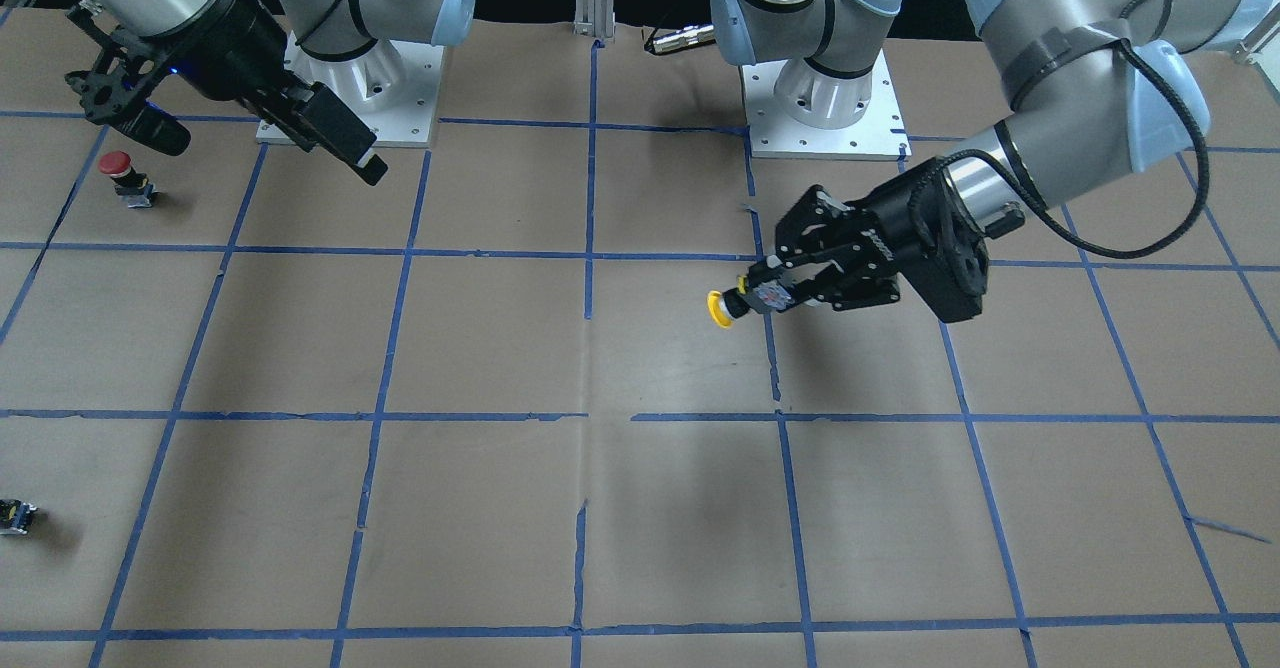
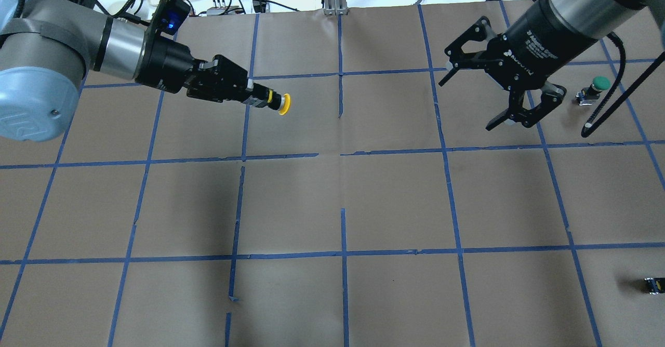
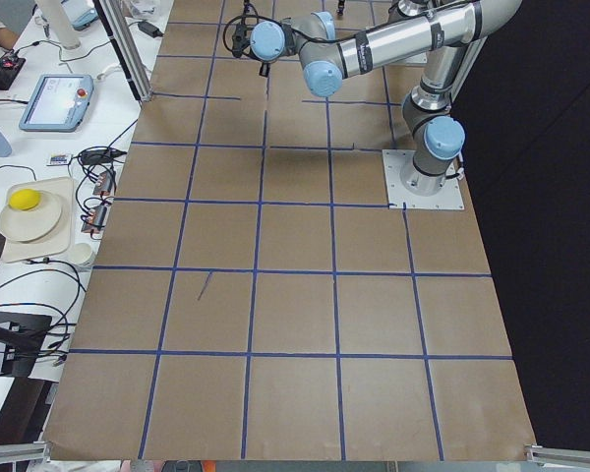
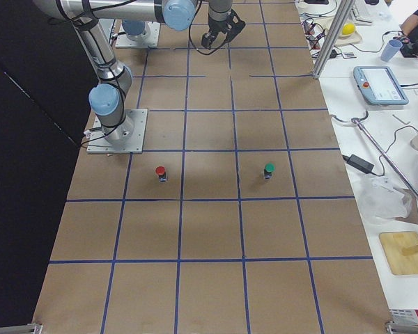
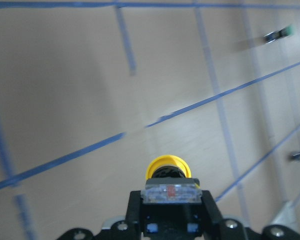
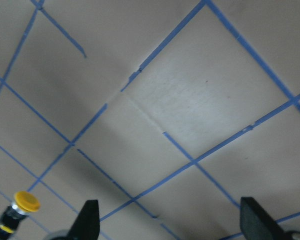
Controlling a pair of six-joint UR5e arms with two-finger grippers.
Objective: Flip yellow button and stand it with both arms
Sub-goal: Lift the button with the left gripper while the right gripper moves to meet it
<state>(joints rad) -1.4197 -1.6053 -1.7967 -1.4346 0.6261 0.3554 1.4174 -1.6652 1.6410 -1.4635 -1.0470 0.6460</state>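
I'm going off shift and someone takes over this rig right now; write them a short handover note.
Left gripper: shut on the black-and-grey block of the small yellow-capped push-button, held tilted above the brown paper-covered table, cap towards the right gripper.
The right gripper is open, empty, well apart from it.
Done: button picked up.
Left: hand over to the right gripper, flip it, stand it on the table.

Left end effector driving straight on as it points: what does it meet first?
Likely bare table paper near the centre, its held yellow button touching first; the right end effector seems off that line, depth unclear.
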